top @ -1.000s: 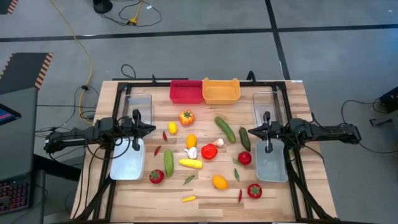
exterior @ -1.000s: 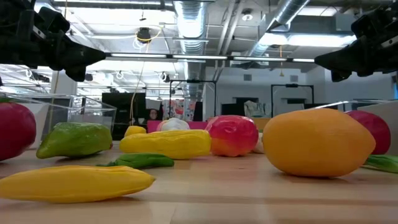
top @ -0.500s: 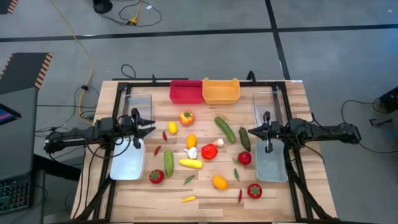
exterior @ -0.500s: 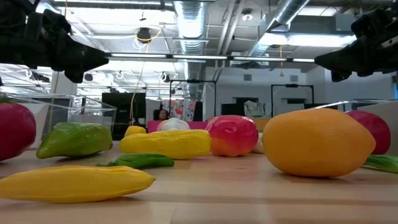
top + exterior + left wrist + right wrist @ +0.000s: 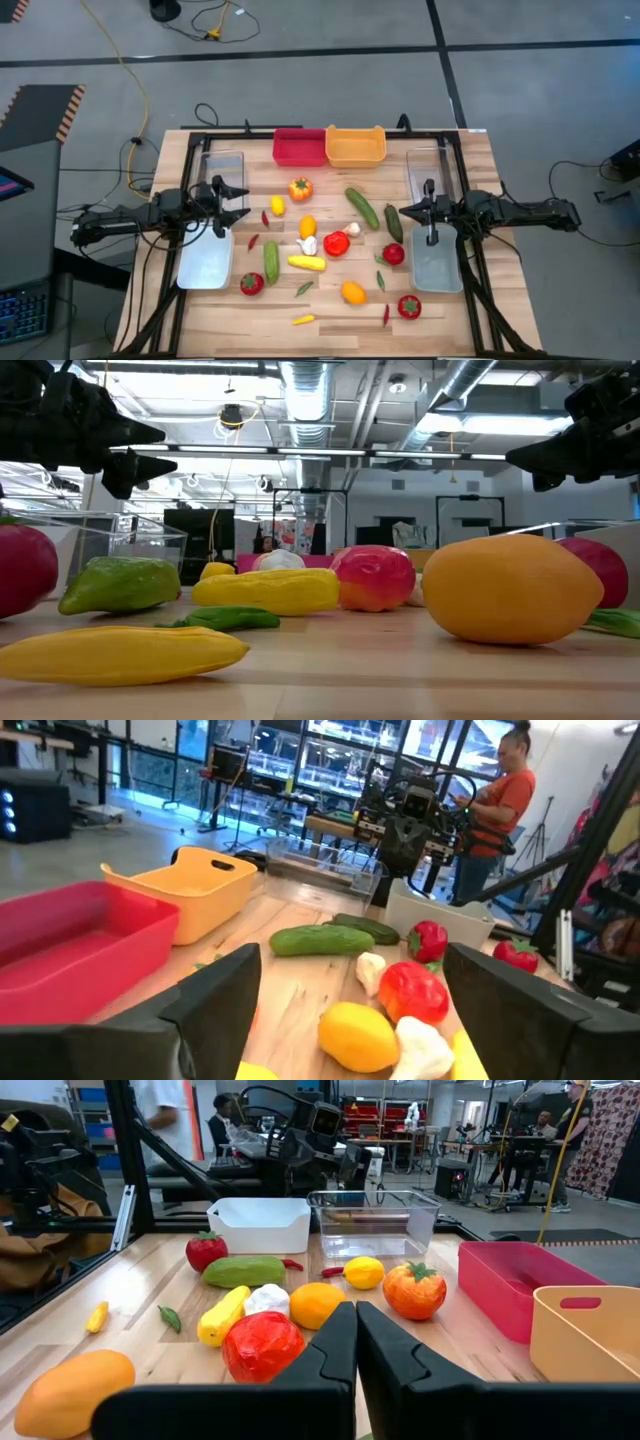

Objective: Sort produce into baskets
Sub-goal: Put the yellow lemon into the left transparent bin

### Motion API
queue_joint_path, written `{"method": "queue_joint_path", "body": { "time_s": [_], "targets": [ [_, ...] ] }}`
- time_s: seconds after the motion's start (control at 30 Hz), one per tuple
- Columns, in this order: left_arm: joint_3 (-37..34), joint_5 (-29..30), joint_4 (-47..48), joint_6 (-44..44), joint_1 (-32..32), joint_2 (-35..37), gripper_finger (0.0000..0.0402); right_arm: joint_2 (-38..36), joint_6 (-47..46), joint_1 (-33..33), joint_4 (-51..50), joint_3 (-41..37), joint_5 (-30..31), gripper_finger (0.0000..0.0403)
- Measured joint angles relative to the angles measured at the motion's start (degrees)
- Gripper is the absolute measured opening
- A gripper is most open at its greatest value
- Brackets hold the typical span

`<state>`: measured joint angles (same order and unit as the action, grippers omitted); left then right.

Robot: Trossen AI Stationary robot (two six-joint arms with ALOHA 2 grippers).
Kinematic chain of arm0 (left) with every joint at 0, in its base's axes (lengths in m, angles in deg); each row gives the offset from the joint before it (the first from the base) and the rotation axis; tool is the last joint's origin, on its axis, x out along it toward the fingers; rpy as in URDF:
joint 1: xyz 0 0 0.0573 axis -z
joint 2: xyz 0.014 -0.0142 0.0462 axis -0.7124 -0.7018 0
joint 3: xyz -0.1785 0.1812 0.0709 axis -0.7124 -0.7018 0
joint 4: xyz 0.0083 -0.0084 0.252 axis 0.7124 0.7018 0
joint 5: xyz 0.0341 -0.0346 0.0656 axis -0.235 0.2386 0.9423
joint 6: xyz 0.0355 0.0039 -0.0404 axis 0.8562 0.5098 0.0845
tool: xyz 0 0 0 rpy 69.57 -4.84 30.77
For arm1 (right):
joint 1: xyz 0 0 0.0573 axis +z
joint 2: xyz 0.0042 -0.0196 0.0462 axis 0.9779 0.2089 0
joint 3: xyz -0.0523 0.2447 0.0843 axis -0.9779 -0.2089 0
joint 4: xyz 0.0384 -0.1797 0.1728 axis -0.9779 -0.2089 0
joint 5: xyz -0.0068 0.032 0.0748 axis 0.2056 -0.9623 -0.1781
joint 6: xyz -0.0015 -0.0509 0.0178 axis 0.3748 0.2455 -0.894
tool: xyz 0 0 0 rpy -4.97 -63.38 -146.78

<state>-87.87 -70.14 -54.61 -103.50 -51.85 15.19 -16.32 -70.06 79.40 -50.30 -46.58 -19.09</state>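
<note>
Fingers of the left gripper are now spread apart where they were together a second ago; nothing is held, so a first pick is judged to be prepared. Beside the red bin the orange-yellow bin is seen, both empty. Produce is scattered in front of the red bin: the orange pepper nearest, a cucumber further right. The right gripper is kept closed, empty, at the right of the produce. No obstacle is seen.

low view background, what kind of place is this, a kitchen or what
Not a kitchen; most likely a robotics lab or workshop. Bare ceiling ducts hang overhead, equipment racks stand behind the wooden table, and cables trail across the grey floor.
</note>
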Motion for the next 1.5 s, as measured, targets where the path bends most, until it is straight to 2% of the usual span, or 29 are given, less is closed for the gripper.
{"method": "queue_joint_path", "body": {
  "time_s": [0.33, 0.5, 0.63, 0.77, 0.97, 1.33, 1.5],
  "targets": [
    [1.22, -0.04, 0.05, -5.76, 0.0, 0.0, 0.0304, 0.0, 0.0, 0.01, 0.0, 0.0, 0.0, 0.0036],
    [6.03, 0.11, 1.4, -3.87, 0.0, -0.49, 0.0304, -0.01, 0.0, 0.01, 0.0, 0.01, 0.0, 0.0036],
    [11.27, 0.4, 7.23, -2.98, 0.0, -4.26, 0.0304, 0.01, 0.0, -0.01, 0.01, 0.0, 0.0, 0.0036],
    [16.79, 1.24, 12.23, -1.87, 0.0, -11.58, 0.0304, -0.01, 0.0, -0.01, 0.0, -0.02, 0.0, 0.0036],
    [27.22, 1.22, 20.0, -0.58, -0.38, -26.7, 0.0304, 0.0, 0.0, 0.01, 0.0, -0.02, 0.0, 0.0036],
    [53.44, -0.11, 47.88, -0.9, -5.73, -54.65, 0.0304, -0.01, 0.0, 0.02, 0.0, 0.0, 0.0, 0.0036],
    [60.39, -2.12, 54.3, -3.84, -7.6, -64.38, 0.0304, 0.0, 0.0, 0.01, 0.02, 0.01, 0.0, 0.0036]
  ]
}}
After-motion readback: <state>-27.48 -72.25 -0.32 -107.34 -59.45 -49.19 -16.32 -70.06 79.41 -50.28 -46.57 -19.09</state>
